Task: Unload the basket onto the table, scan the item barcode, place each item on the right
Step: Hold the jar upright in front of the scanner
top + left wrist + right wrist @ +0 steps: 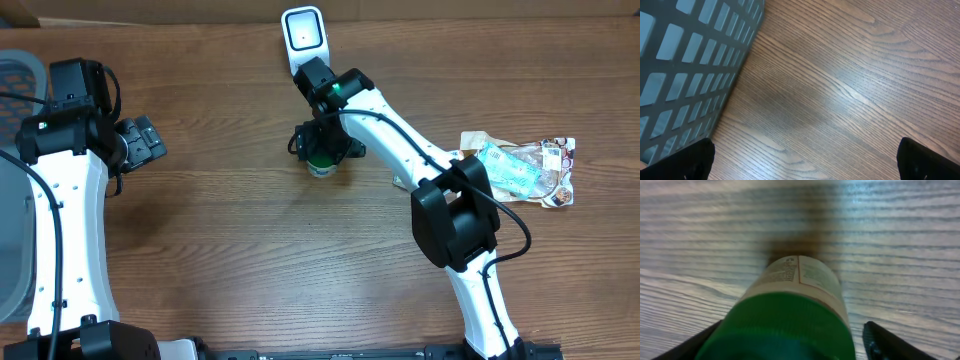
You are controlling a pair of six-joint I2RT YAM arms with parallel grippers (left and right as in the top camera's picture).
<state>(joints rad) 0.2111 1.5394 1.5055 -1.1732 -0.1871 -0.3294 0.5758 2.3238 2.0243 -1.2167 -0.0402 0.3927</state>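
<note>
At the table's left edge stands a grey slatted basket (pixel 14 78). Just beside it the left gripper (pixel 150 140) hangs over bare wood, its fingers (pixel 687 161) spread wide with nothing between them.

Toward the middle of the back edge a white scanner (pixel 303 35) sits on the table. Just in front of it a green-capped bottle (pixel 799 277) stands upright on the wood. The right gripper (pixel 322 152) is straight above it, jaws apart and straddling the cap. In the right wrist view a strip of table shows between the cap and the right-hand finger, so I judge the bottle is not clamped. Near the right edge lies a small heap of packets (pixel 522 170), well apart from the bottle.

As for progress, nothing here shows a barcode being read. The bottle rests on the table rather than facing the scanner, and the print on its label is too blurred to pick out a code. By my reckoning what remains is to close on the bottle, lift it, and turn its code toward the scanner
</note>
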